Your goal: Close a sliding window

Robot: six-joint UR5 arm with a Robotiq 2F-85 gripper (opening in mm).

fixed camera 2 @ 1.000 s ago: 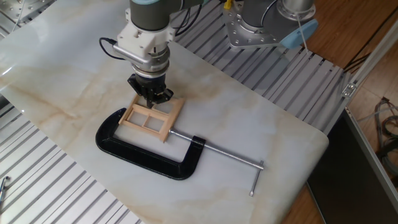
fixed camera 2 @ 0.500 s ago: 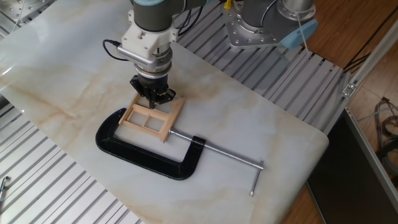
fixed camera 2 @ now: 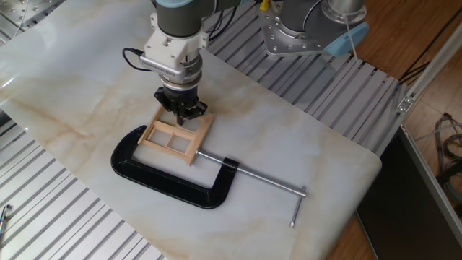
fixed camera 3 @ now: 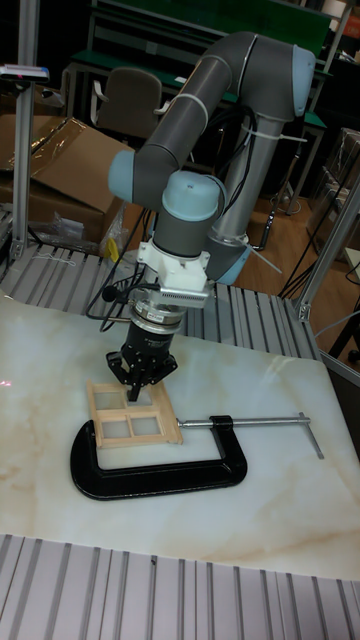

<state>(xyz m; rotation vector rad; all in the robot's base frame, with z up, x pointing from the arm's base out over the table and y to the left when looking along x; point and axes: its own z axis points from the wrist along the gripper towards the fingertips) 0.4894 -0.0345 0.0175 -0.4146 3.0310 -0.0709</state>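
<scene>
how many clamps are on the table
1: a black C-clamp lies on the marble table, its jaws around the small wooden window frame. None other shows.

Thick grey tubular UR5 arm (fixed camera 3: pixel 215 85) with pale blue joint caps. White ribbed wrist flange (fixed camera 3: pixel 172 280) directly above the small black two-finger gripper (fixed camera 3: pixel 143 388), with a silver ring between them. Black cable looping off the flange's side (best seen in the tall fixed view), running up along the grey tube. Gripper fingers short, dark, tapering.
</scene>
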